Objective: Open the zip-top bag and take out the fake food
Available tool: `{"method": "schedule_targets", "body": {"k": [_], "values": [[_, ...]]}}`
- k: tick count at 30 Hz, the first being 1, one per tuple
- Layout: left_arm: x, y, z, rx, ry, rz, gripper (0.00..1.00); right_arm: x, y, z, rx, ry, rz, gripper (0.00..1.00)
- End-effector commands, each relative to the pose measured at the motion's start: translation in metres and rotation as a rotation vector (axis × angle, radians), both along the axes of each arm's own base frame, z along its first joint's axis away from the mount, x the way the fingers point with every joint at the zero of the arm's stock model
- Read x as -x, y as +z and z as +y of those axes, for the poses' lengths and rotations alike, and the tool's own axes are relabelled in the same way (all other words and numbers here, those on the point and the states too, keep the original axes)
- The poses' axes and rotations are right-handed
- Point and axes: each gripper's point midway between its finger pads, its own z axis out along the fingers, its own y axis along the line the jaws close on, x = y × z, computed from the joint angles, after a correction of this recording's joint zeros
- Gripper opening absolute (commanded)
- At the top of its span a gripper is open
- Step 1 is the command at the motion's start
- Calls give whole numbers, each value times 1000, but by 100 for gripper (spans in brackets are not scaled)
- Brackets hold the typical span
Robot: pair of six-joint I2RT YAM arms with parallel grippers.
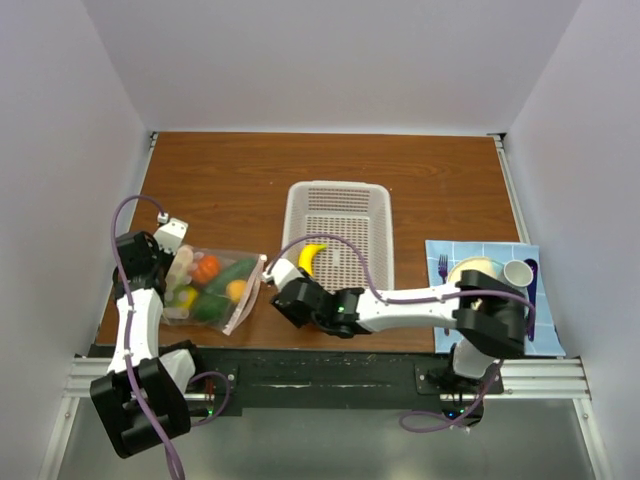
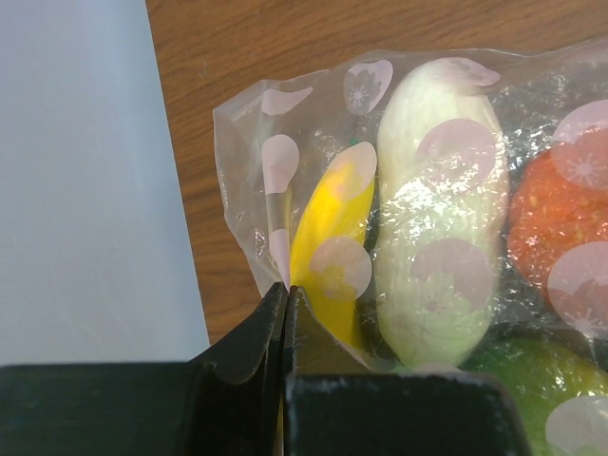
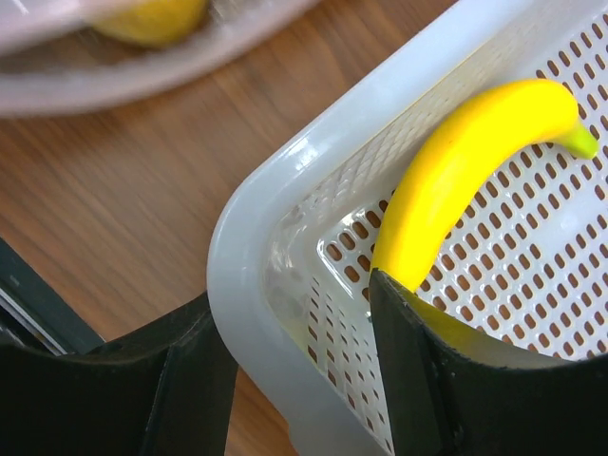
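A: From above, how far along are we?

B: Partway, we judge. One banana (image 1: pixel 312 257) lies in the white perforated basket (image 1: pixel 340 195), near its front-left corner. The zip-top bag (image 1: pixel 215 290) lies on the counter (image 1: pixel 400 170) just left of the basket, with its zip strip (image 1: pixel 245 297) toward it. The rest of the fake food (image 1: pixel 222 290) is inside, including a green cucumber (image 1: pixel 236 272) and an orange piece (image 1: pixel 207 268). We cannot tell how wide the mouth gapes.

A: Anything in our way?

B: Well right of the basket sit a cream plate (image 1: pixel 468 268), a white cup (image 1: pixel 517 272) and a fork (image 1: pixel 443 265) on a blue mat (image 1: pixel 445 320). None of them blocks us.

A: And the left wrist view?

B: Our left end effector (image 2: pixel 287 290) is pinched shut on the bag's film, at the edge away from the basket. Behind the plastic we see a yellow piece (image 2: pixel 328 237) and a white piece (image 2: pixel 437 209).

A: The right wrist?

B: Our right end effector (image 3: pixel 294 370) has its jaws apart, astride the basket's corner wall. One finger is outside and one inside, just beside the banana. It grips nothing that we can see, though the banana's lower end hides behind the inner finger.

A: The risk?

B: That rim between our fingers could snag and drag the basket as we leave. Then every remaining piece has to come out.
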Motion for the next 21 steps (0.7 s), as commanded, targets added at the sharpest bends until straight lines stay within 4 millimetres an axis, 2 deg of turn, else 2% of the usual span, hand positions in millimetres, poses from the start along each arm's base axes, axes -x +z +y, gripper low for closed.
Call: {"method": "schedule_targets", "body": {"k": [1,2,5,7,8,9,10,11,12,13,14,16,18,19,21], "values": [[6,-19,-10,51,-19,63,0,-4,9,-47,11,-110,-25,57],[6,-19,-10,54,-19,63,0,-2,4,-58,24,-126,-22,57],[7,-21,-12,65,-23,67,0,2,13,-70,9,-137,-22,58],[8,-21,-13,71,-24,67,0,0,24,-74,0,-147,-40,68],[8,-20,-14,73,-24,66,0,-5,37,-75,9,-161,-70,72],[8,-19,-15,77,-27,61,0,-9,47,-75,6,-167,-88,83],[8,-18,-16,79,-29,60,0,-13,70,-65,-34,-167,-109,90],[9,-19,-16,82,-28,63,0,-14,83,-61,-29,-142,-131,99],[8,-17,-16,82,-28,58,0,-16,96,-55,-48,-128,-140,99],[8,-17,-17,83,-31,59,0,-18,120,-40,-97,-114,-152,99],[9,-17,-17,82,-31,61,0,-19,129,-33,-107,-94,-157,99],[10,-18,-17,81,-30,63,0,-16,142,-7,-152,-34,-134,99],[11,-20,-16,76,-27,65,0,-13,138,17,-176,20,-105,99],[11,-21,-16,74,-28,61,0,-14,126,31,-157,38,-90,99],[12,-24,-16,77,-28,69,0,-12,116,48,-168,59,-65,99]]}}
